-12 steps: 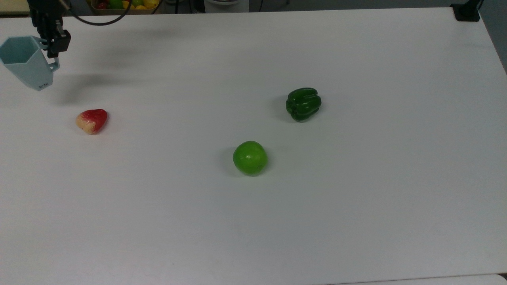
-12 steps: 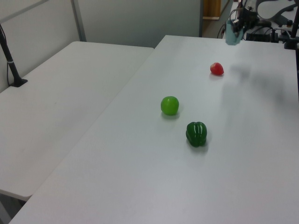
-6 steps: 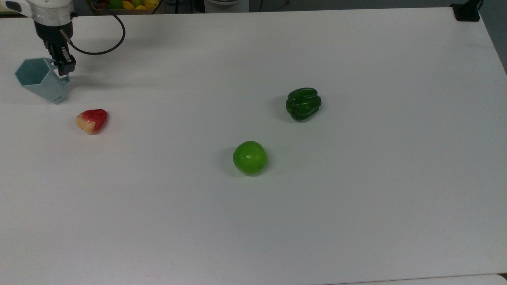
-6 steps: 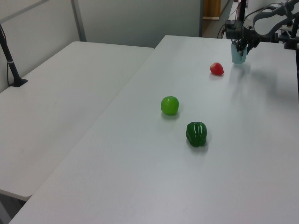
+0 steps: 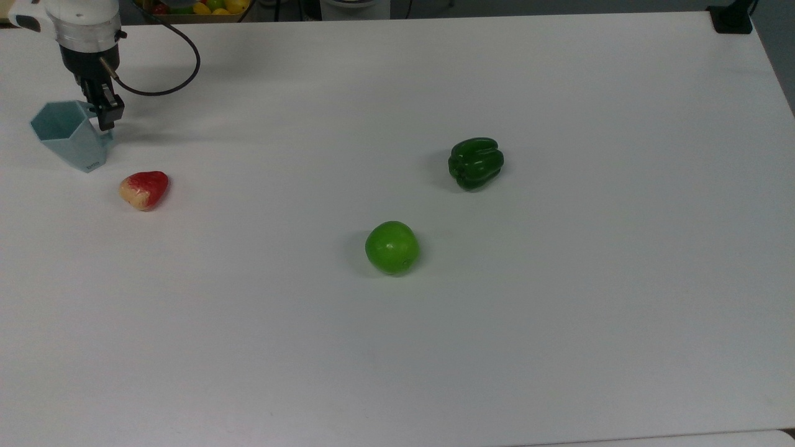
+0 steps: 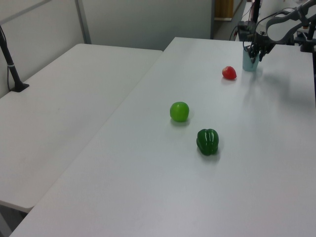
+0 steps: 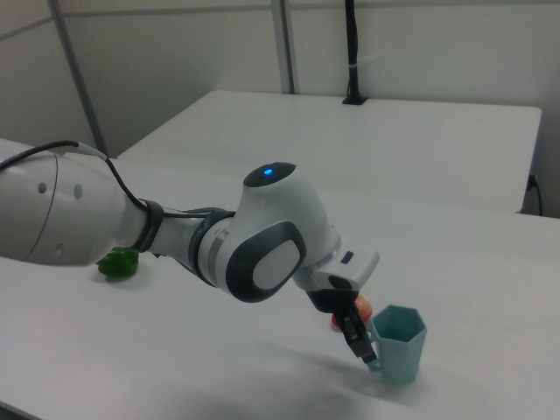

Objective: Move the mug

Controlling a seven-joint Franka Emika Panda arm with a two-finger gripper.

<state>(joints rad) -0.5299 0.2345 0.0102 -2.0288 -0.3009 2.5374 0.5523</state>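
Note:
The pale blue-grey faceted mug stands upright at the far left of the table in the top view, its base on or just above the surface. It also appears as the mug at the far end in the left view and the mug low in the right view. My gripper points down beside the rim, opening at the small handle on the mug's right in the top view. The gripper is letting go of that handle in the right view. The gripper sits over the mug in the left view.
A red-and-cream fruit lies just in front of the mug. A green apple and a dark green pepper sit mid-table. A fruit basket and a black stand are at the far edge. The arm's cable loops above the table.
The mug came down from a raised, tilted hold to table level and shifted slightly right in the top view. The gripper is letting go of its handle.

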